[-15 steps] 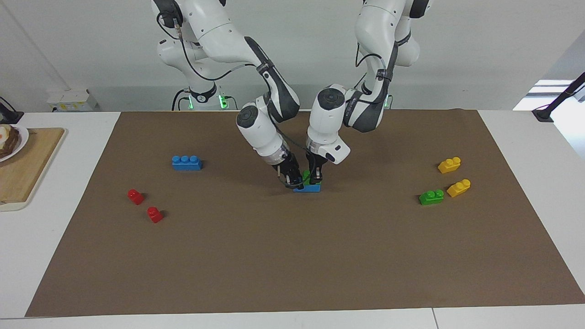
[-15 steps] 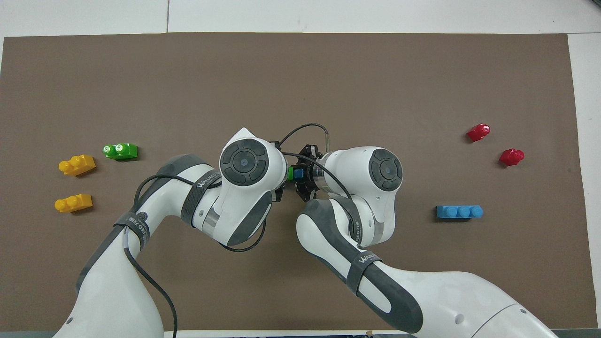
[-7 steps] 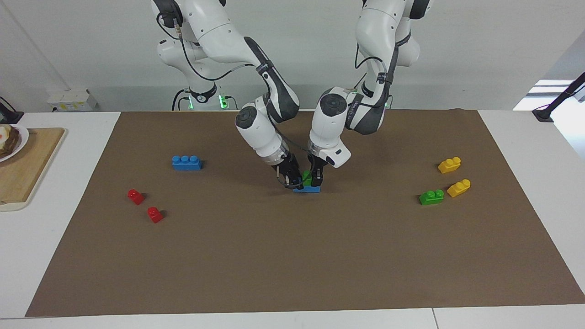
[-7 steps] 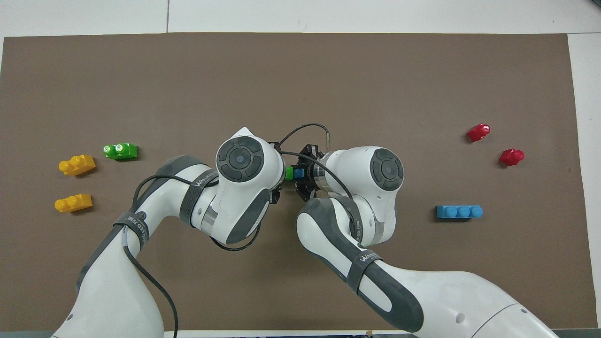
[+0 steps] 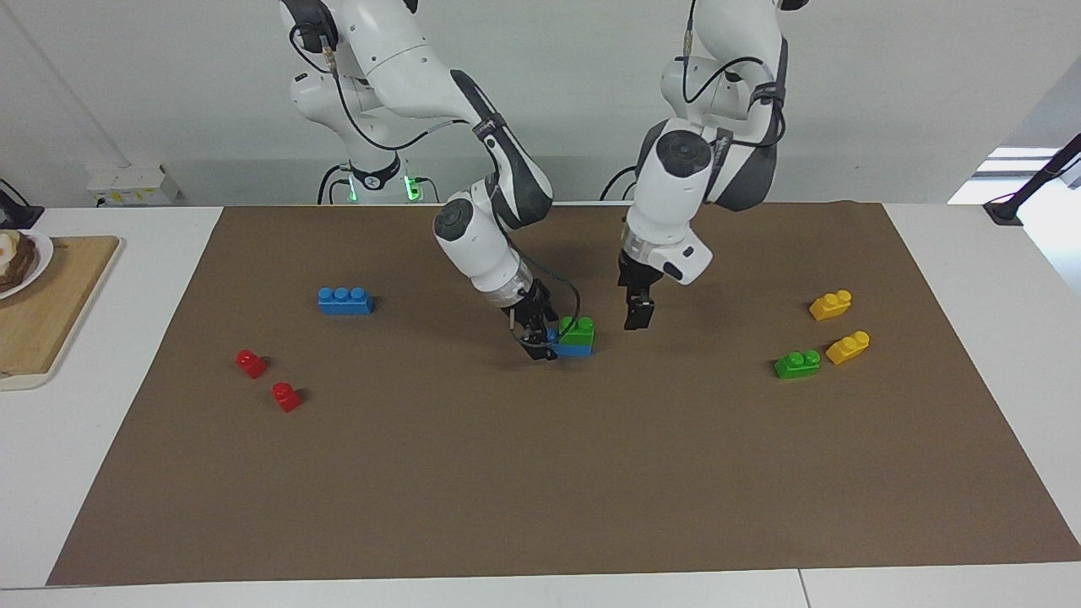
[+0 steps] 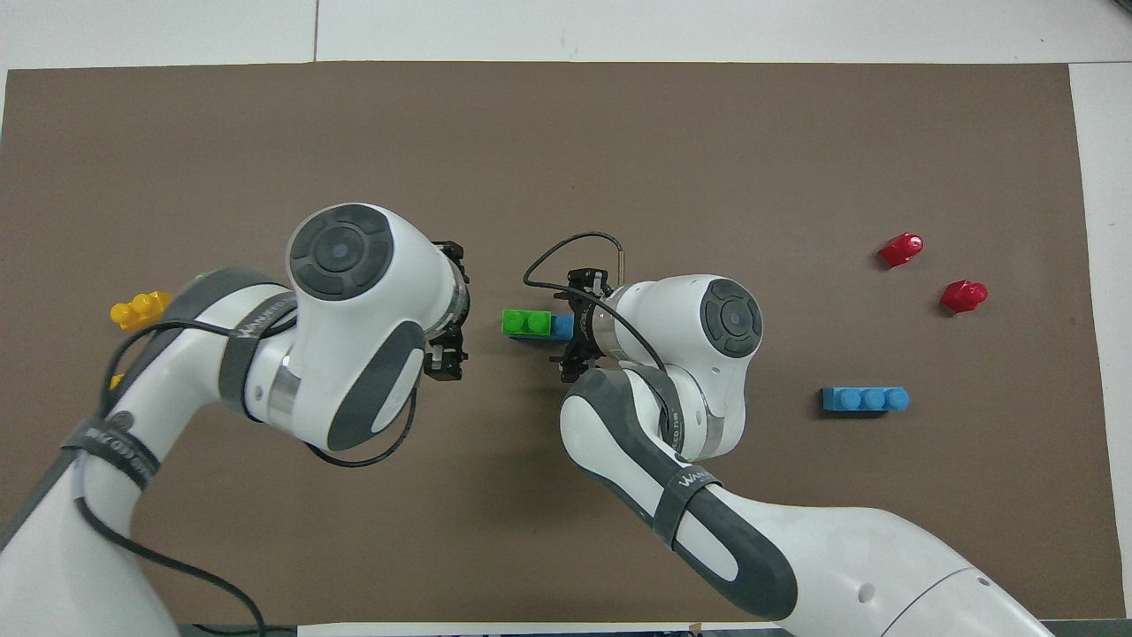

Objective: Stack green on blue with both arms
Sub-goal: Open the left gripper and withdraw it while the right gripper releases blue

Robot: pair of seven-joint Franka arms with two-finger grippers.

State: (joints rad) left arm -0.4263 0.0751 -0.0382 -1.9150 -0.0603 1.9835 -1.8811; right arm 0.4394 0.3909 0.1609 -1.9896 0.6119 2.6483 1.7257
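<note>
A green brick (image 5: 576,329) (image 6: 525,322) sits on a blue brick (image 5: 576,348) (image 6: 562,327) in the middle of the brown mat, covering the part toward the left arm's end. My right gripper (image 5: 537,339) (image 6: 573,326) is low at the blue brick's uncovered end, open, its fingers on either side of that end. My left gripper (image 5: 637,317) (image 6: 445,310) hangs open and empty over bare mat, beside the stack toward the left arm's end, clear of the green brick.
A second blue brick (image 5: 344,301) (image 6: 865,400) and two red bricks (image 5: 251,363) (image 5: 286,396) lie toward the right arm's end. Another green brick (image 5: 797,364) and two yellow bricks (image 5: 830,305) (image 5: 847,347) lie toward the left arm's end. A wooden board (image 5: 51,312) lies off the mat.
Both grippers have opened. The left gripper let go of the green brick, rose and drew away toward its own end. The green brick stays on the blue one.
</note>
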